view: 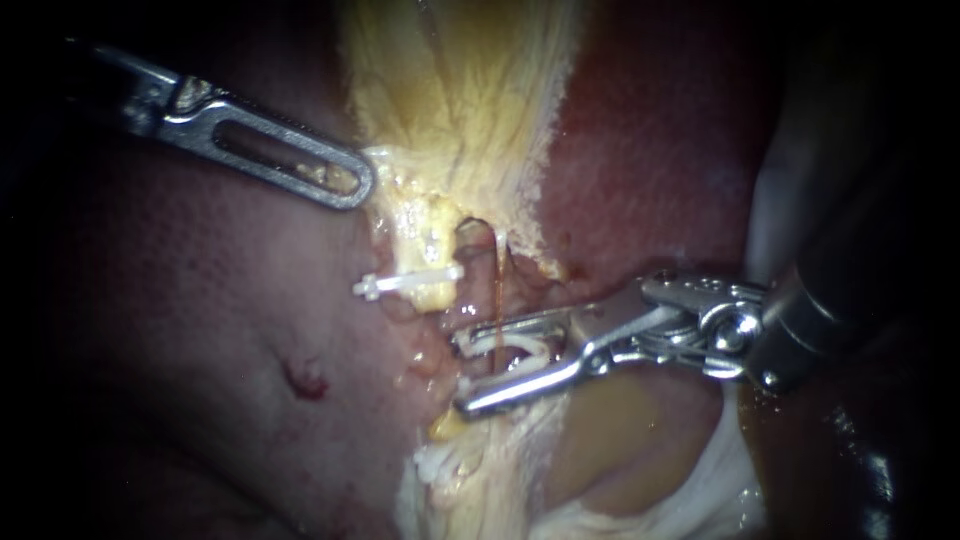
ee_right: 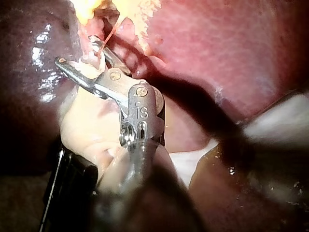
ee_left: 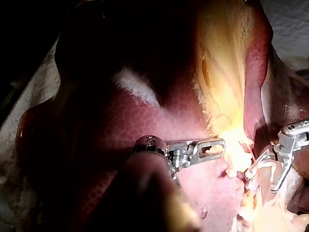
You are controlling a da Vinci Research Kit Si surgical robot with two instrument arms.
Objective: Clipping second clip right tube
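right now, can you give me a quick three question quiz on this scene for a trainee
1. True or false: in the endoscope view a closed white clip lies up and left of the right instrument's jaws.
2. The right instrument's jaws hold: A) a needle B) an open white clip C) gauze.
3. Fill in: the left instrument enters the endoscope view from its upper ____.
Key: 1 true; 2 B; 3 left.
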